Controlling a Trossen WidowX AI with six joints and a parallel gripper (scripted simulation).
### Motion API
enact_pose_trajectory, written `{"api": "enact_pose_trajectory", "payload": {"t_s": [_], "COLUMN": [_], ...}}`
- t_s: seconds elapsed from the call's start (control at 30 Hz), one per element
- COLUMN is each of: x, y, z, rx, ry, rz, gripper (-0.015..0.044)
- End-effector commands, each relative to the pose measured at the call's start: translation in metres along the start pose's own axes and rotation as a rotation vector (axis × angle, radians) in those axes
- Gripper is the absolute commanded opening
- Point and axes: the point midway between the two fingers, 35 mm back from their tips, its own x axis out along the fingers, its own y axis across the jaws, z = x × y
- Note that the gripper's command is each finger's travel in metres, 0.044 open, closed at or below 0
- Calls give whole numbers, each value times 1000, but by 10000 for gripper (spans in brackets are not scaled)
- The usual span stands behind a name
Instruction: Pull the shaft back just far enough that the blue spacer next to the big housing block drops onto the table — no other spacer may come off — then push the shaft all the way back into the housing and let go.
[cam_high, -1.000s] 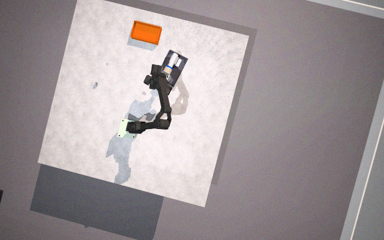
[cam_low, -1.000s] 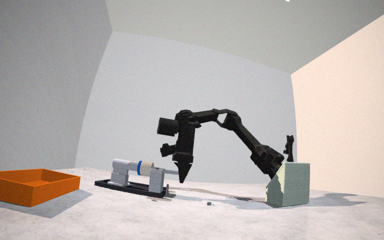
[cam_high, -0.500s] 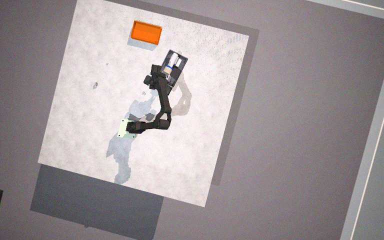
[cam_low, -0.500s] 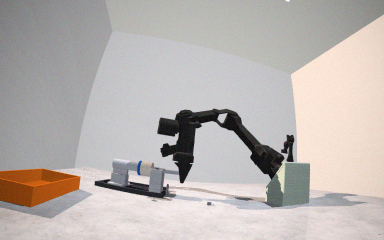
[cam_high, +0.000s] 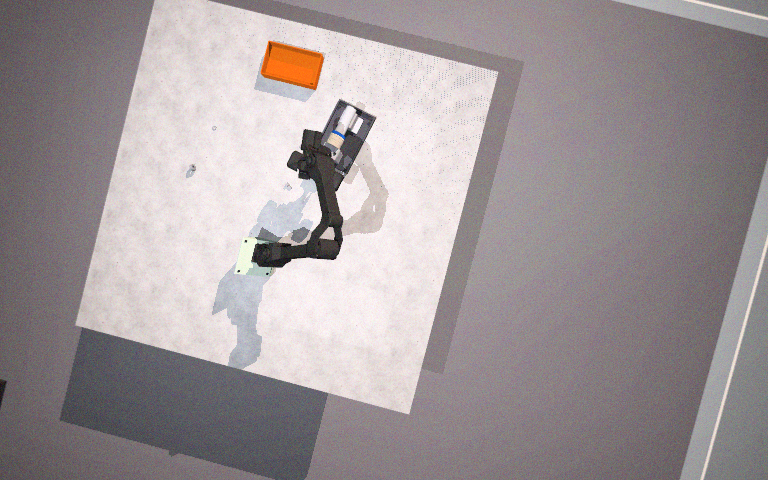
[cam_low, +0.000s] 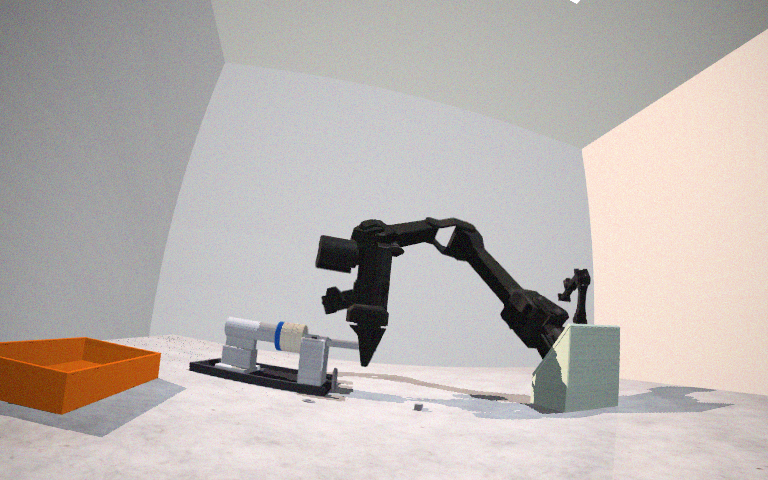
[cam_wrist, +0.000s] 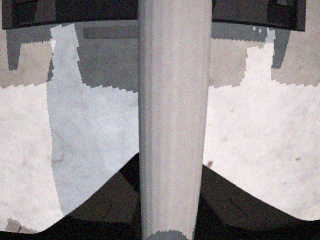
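The pale grey housing block (cam_low: 240, 340) (cam_high: 347, 116) stands at the far end of a dark base. The blue spacer (cam_low: 279, 336) (cam_high: 338, 134) is a thin ring up on the shaft line, against the beige spacer (cam_low: 293, 337) (cam_high: 335, 140). A grey cylindrical section shows between the blue spacer and the block; whether it is shaft cannot be told. The shaft (cam_low: 342, 343) (cam_wrist: 174, 100) runs out through the near post (cam_low: 312, 361). My gripper (cam_low: 365, 360) (cam_wrist: 160, 163) is shut on its outer end, pointing down. In the top view the arm hides the fingertips.
The dark base tray (cam_low: 206, 367) (cam_high: 369, 130) carries the block and post. An orange bin (cam_high: 292, 66) (cam_low: 107, 373) stands off to one side. A small grey piece (cam_high: 287, 186) (cam_low: 417, 406) and another small grey thing (cam_high: 192, 168) lie on the table. The arm stands on a pale green pedestal (cam_low: 591, 367) (cam_high: 245, 260).
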Motion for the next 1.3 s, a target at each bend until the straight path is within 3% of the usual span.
{"api": "enact_pose_trajectory", "payload": {"t_s": [0.0, 1.27], "x": [0, 0], "y": [1, 1], "z": [-2, -6], "rx": [0, 0], "ry": [5, 5], "rz": [4, 4], "gripper": [0, 0]}}
